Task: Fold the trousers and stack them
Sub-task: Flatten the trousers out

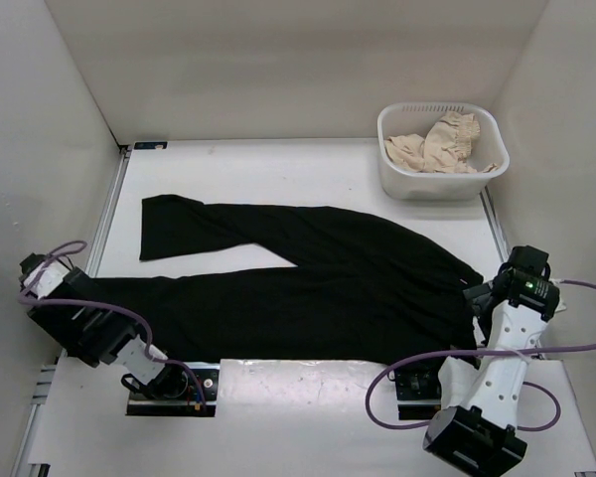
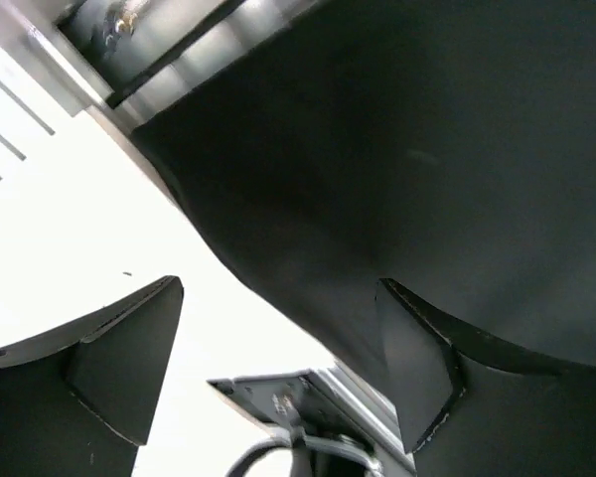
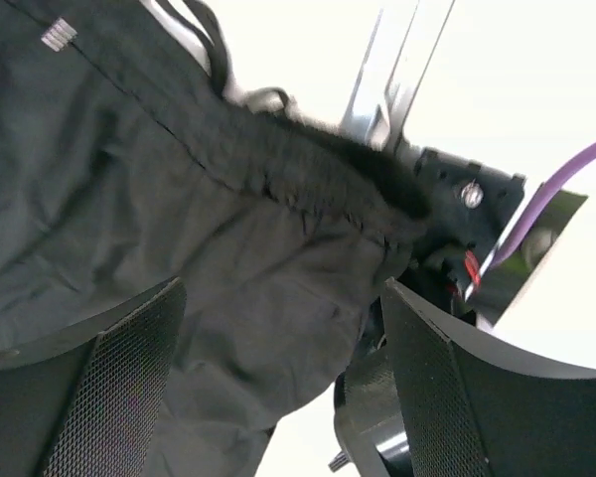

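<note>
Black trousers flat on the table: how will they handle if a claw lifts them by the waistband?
Likely floppy: the trousers lie flat with soft wrinkles, so a one-point lift would probably let the legs drape and drag. The gathered waistband looks thicker, probably the surer grip. Matte fabric seems unlikely to slip much.

White table (image 1: 308, 164), matte. Plain off-white walls (image 1: 278, 60) close in left, back, right. Metal rails (image 1: 107, 214) along table's side edges. Light even, soft shadows.
</note>
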Controlling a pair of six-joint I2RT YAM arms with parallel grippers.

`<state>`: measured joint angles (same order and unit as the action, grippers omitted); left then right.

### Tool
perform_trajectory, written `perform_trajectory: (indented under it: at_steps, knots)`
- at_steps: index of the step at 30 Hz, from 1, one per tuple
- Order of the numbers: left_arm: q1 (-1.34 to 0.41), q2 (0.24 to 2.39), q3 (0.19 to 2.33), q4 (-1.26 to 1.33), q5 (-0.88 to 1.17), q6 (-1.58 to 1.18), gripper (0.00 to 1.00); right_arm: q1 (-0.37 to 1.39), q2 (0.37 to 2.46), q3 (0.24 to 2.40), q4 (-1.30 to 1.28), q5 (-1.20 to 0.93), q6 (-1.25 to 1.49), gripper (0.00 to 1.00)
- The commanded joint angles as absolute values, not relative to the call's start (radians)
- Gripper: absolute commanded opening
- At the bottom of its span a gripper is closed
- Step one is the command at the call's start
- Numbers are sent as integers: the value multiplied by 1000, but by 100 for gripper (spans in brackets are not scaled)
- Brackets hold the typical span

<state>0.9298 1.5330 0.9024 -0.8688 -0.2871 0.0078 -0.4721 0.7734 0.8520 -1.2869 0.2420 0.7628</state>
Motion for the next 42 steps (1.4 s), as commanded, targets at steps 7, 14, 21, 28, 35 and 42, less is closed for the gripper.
perform_trajectory:
  at_steps: [7, 14, 21, 28, 35, 42]
  knots:
    - [726, 1373, 1244, -1262, 389, 0, 100, -413, 926, 1101, -1125, 180, 595, 81]
    - [467, 1737, 1590, -1040, 408, 0, 100, -402, 1205, 1123, -964, -16, 586, 81]
    - [355, 2115, 1952, -928, 256, 0, 100, -371, 1446, 1143, -830, -26, 612, 81]
    - [308, 2264, 2100, -763, 204, 0, 100, -353, 1637, 1189, -787, 18, 632, 81]
    - [299, 2387, 2100, -742, 201, 0, 100, -342, 1752, 1189, -764, 42, 641, 81]
    - [288, 2451, 2095, -790, 121, 0, 100, -342, 1858, 1201, -730, 32, 660, 75]
